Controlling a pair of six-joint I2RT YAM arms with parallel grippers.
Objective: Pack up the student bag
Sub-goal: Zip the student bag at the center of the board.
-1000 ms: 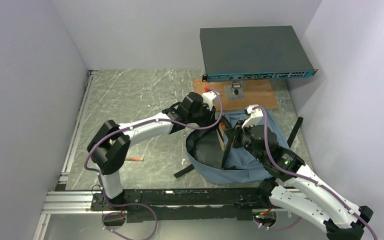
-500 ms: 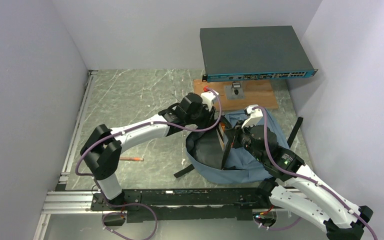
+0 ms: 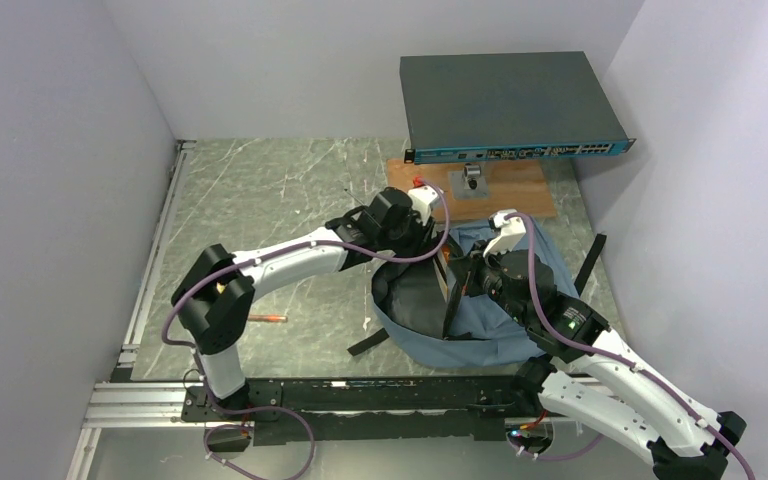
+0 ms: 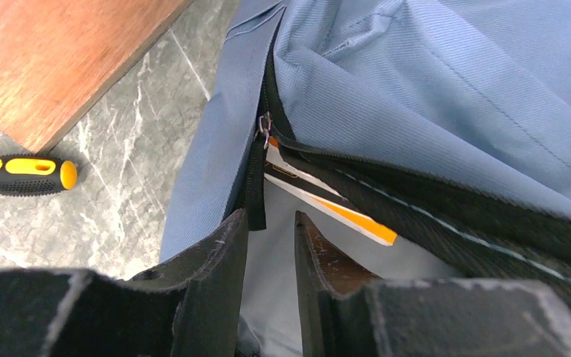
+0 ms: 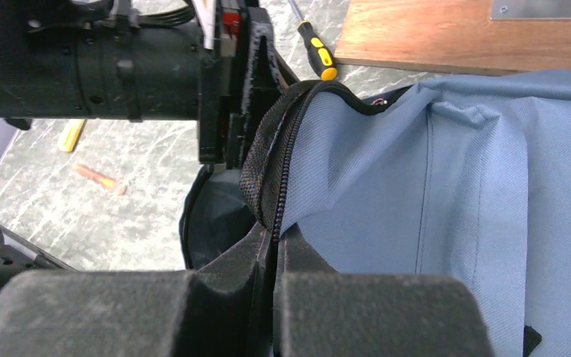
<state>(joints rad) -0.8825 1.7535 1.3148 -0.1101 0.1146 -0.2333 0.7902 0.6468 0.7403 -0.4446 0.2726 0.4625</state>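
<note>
A: Where is the bag?
B: The blue-grey bag point(image 3: 485, 322) lies on the worktop point(image 3: 260, 200), right of centre, with its mouth open.
A: And the claws?
B: The right claw point(image 5: 275, 253) is clamped on its black zipper edge point(image 5: 266, 178). The left claw point(image 4: 268, 245) is at the mouth's rim, fingers narrowly apart with fabric between them. I cannot tell whether it grips.

1. Top view: light was even and diffuse; faint soft shadows lay beneath the arms point(image 3: 290, 255) on the bench point(image 3: 260, 190).
2. Left wrist view: bright; left end effector point(image 4: 270, 223) was dark and blurred, student bag point(image 4: 431, 89) weave sharp.
3. Right wrist view: right end effector point(image 5: 276, 242) was out of focus.
</note>
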